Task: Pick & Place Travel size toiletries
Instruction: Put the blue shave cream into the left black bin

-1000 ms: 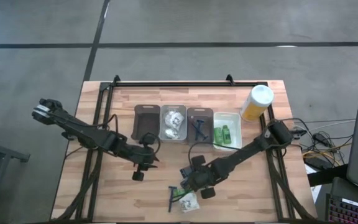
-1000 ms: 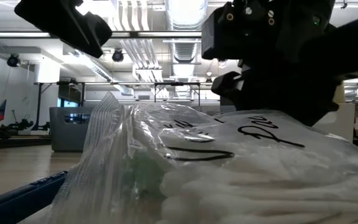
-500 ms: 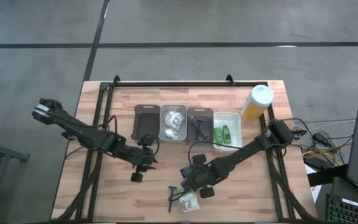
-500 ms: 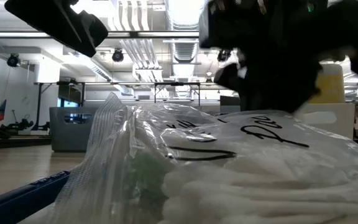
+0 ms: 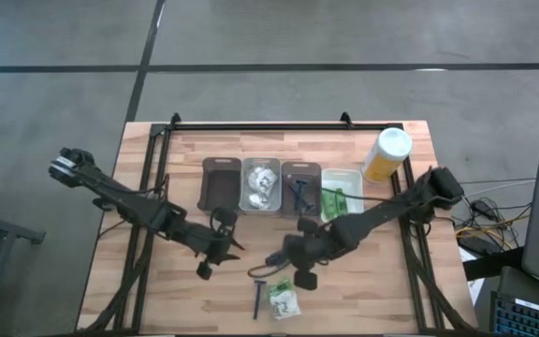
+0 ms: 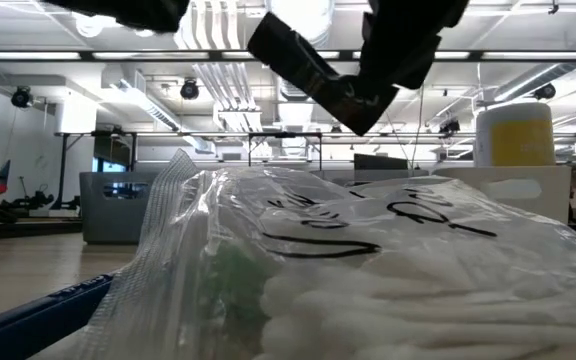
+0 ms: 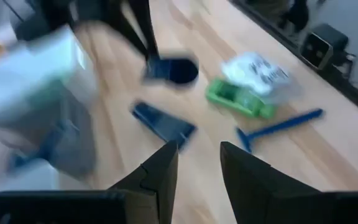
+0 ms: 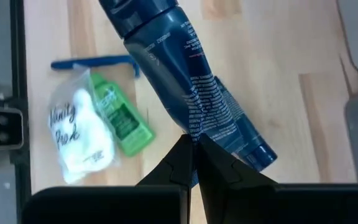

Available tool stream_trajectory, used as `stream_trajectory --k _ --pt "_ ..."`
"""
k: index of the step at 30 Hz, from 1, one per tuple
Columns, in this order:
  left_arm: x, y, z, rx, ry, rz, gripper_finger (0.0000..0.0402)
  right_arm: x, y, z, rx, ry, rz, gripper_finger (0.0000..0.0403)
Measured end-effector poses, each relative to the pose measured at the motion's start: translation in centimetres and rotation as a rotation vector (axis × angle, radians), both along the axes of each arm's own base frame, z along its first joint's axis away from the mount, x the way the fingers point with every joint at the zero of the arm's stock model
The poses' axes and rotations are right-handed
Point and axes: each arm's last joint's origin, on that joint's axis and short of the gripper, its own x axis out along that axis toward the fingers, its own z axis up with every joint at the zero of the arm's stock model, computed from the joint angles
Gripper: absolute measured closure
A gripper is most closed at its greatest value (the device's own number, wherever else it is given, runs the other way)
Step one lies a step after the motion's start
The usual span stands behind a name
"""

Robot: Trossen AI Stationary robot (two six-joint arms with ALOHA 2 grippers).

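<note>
The right gripper point(image 8: 193, 163) pinches a blue tube point(image 8: 188, 87). Below lie a razor point(image 5: 257, 300), green tube point(image 5: 276, 291) and packet point(image 5: 284, 302). The left gripper point(image 5: 215, 255) is spread, nearby.

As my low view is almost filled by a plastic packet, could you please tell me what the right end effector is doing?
Observer: The right end effector is shut on a dark blue tube.
Operator: Thank you. What lies next to the packet?
Observer: A green tube lies against the white packet, with a blue razor just past them.
Operator: And the left end effector?
Observer: The left end effector is open and empty, facing those items.
</note>
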Motion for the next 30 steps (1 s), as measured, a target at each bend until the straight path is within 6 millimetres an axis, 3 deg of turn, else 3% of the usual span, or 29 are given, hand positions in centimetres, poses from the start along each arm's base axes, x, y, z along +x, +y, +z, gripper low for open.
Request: stream_trajectory --k 10,22,30 --pt "2.4 -0.8 0.5 0.116 -0.030 0.062 0.0261 1.2 -1.7 1.4 0.046 -0.033 -0.068 0.0394" --pt "3.8 -1.3 0.4 0.161 -0.051 0.121 0.0111 1.4 -2.2 1.4 0.053 -0.031 -0.086 0.0394" --pt "4.5 -1.6 0.1 0.195 -0.092 0.087 0.0113 1.6 -2.7 1.4 0.053 -0.036 -0.098 0.0394"
